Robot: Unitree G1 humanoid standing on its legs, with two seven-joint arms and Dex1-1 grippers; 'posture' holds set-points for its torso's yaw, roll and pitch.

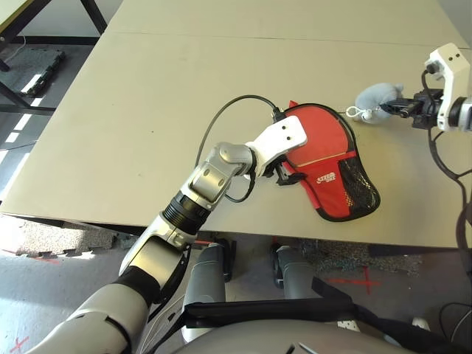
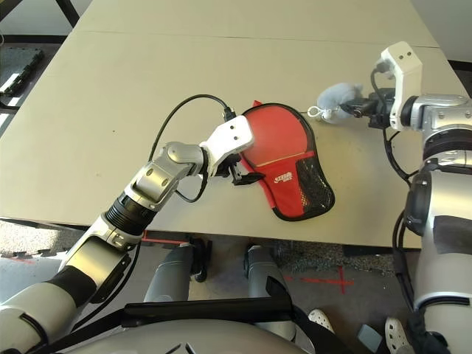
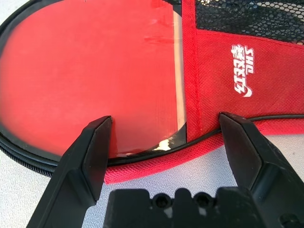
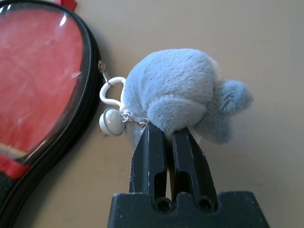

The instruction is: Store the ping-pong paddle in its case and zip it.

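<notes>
Red fabric case (image 1: 332, 173) lies flat near the table's (image 1: 133, 110) front edge, with the ping-pong paddle (image 3: 90, 76) inside it. Left gripper (image 3: 166, 142) stands wide open at its side edge. Farther right, right gripper (image 4: 168, 142) pinches the grey plush charm (image 4: 183, 90).

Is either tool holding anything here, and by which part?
The right tool is shut on the grey plush charm, pinching its underside. The left tool is open beside the case, holding nothing.

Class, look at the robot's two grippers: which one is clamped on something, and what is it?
The right gripper, shut on the grey plush charm. The left gripper is open at the red case.
</notes>
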